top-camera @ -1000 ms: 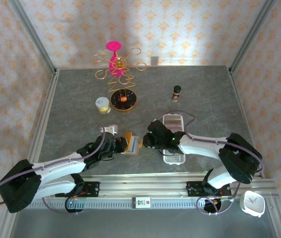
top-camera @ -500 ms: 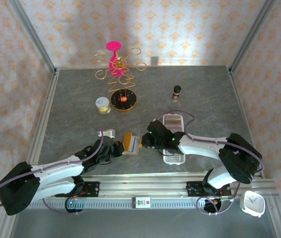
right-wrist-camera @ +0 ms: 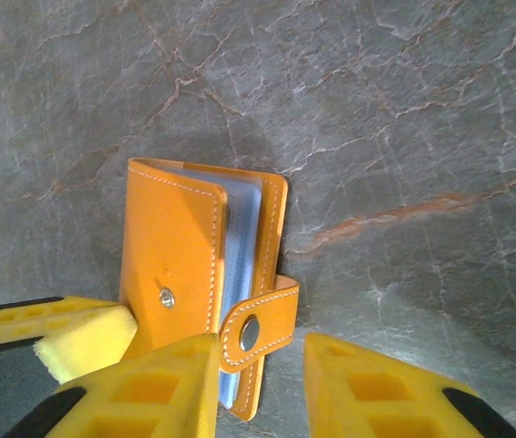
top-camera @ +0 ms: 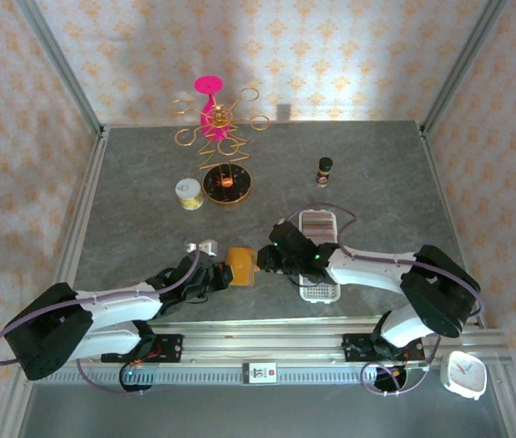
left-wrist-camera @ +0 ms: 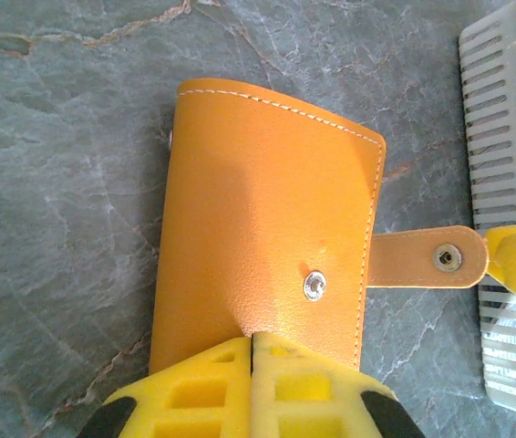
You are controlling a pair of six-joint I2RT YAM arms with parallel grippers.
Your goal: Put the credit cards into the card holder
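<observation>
Your left gripper point(left-wrist-camera: 252, 345): pads shut together, tips bearing on near edge of orange card holder point(left-wrist-camera: 258, 219) (folded over, tab point(right-wrist-camera: 256, 328) unfastened). Your right gripper point(right-wrist-camera: 260, 356): fingers apart, one pad touching tab, nothing clamped. Pale plastic sleeves point(right-wrist-camera: 242, 219) edge-on inside fold. Holder lies on grey table point(right-wrist-camera: 395, 119), just beside white slotted tray point(left-wrist-camera: 504, 128).

No legible txt, seemingly.

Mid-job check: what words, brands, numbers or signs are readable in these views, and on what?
Nothing legible.
On the card holder: no print, just snaps.
On the clock: dial marks too small to read.
On the small bottle: label too small.
On the box on the rail: red mark, blurred.
</observation>
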